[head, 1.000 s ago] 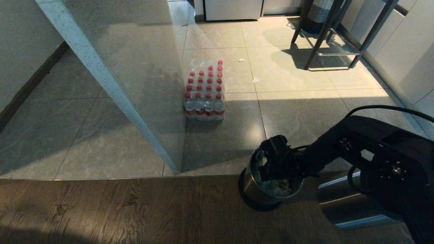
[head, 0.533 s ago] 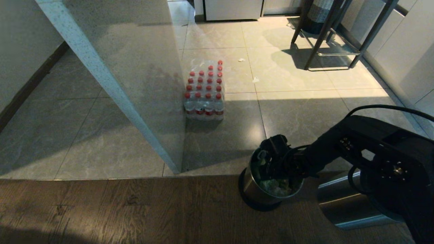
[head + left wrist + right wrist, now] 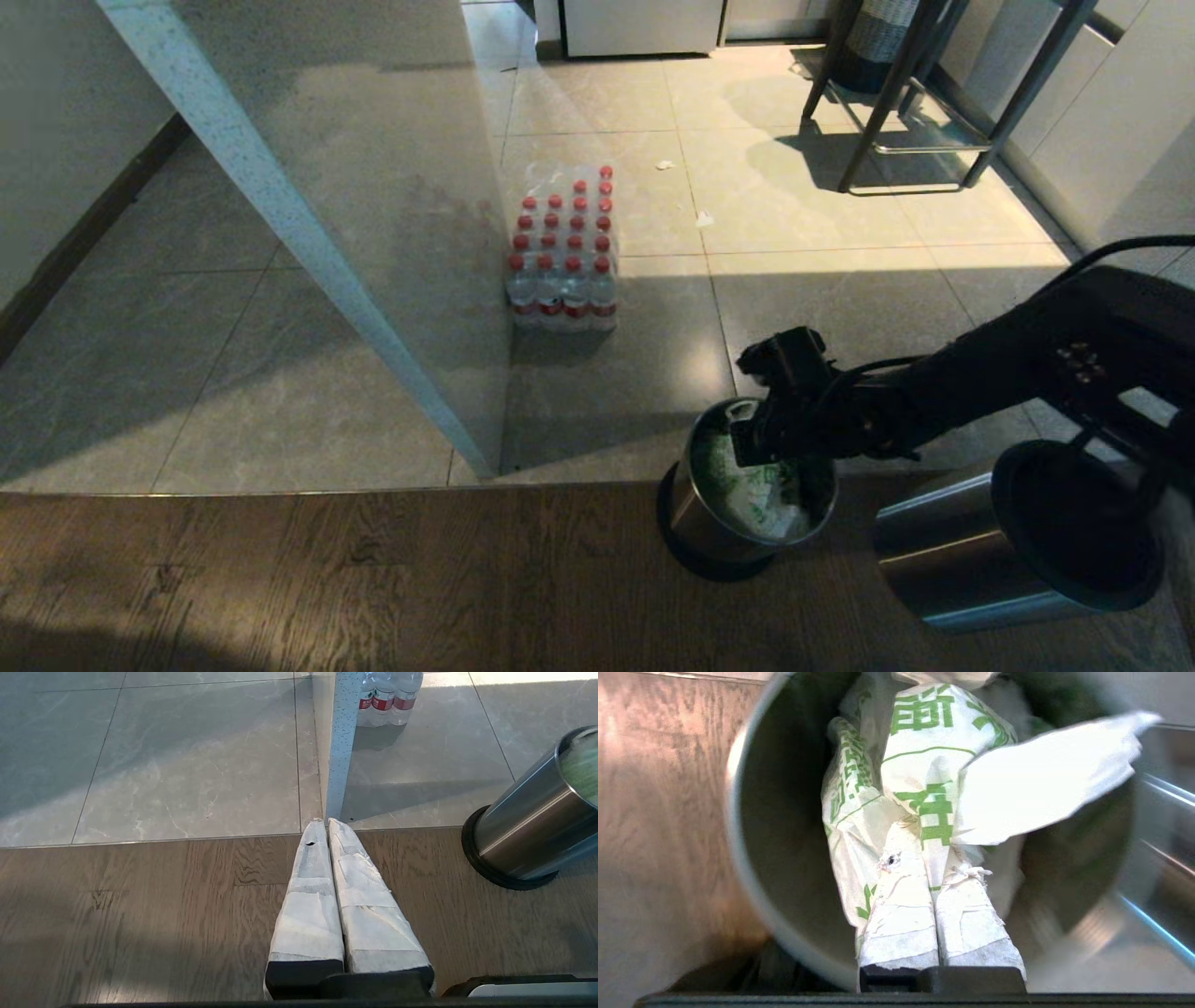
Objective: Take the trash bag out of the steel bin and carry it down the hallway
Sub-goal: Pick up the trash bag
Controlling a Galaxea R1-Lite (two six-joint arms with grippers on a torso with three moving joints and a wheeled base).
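The left gripper (image 3: 327, 826) hangs over the wood floor (image 3: 327, 579) to the left of the steel bin (image 3: 695, 523), its fingers pressed together on nothing. Behind the bin stands a pack of water bottles (image 3: 563, 252) on the tiles. The right gripper (image 3: 924, 844) is over the bin's mouth, pinched tight on the trash bag (image 3: 924, 756), which is inside the bin.

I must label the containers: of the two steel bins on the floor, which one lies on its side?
The steel bin lying on its side is the right-hand one, its dark mouth facing sideways. The other steel bin stands upright and holds the trash bag.
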